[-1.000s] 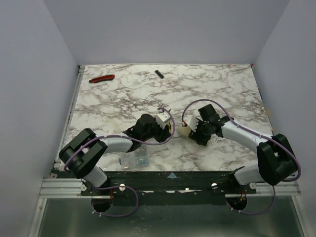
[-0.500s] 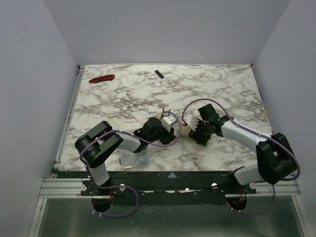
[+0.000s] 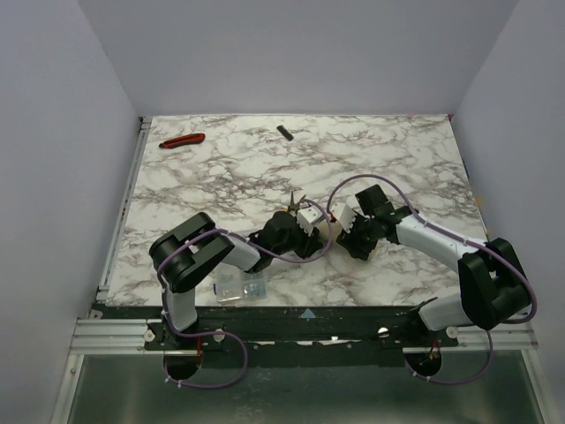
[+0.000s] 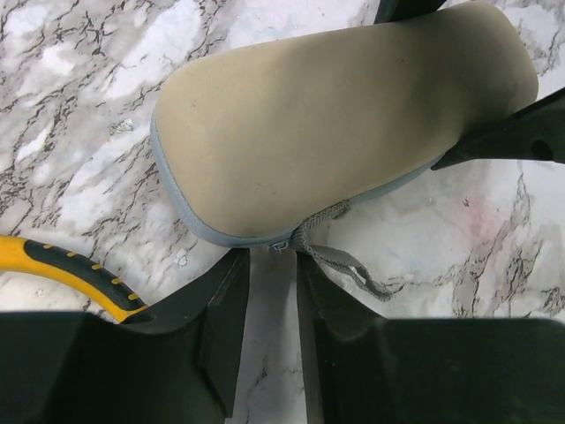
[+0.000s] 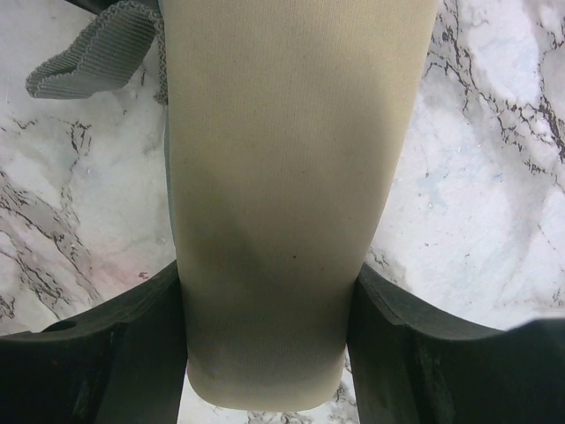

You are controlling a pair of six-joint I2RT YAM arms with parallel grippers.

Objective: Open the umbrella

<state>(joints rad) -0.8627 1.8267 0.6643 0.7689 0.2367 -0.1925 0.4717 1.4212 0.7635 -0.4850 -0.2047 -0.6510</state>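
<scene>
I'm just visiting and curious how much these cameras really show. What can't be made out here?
- Left wrist view: whether the left gripper has pinched the zip pull on the umbrella; the fingertips hide the contact.
- Same view: the yellow handle is cut off by the edge and the gripper.
- Right wrist view: the umbrella's far end runs past the top edge, beyond the right gripper.
- Top view: the black object is too small to name.

Cream umbrella (image 5: 282, 203) pinched in right hand (image 5: 265, 309), grey strap (image 5: 97, 57), marble tabletop (image 5: 477, 203)
</scene>
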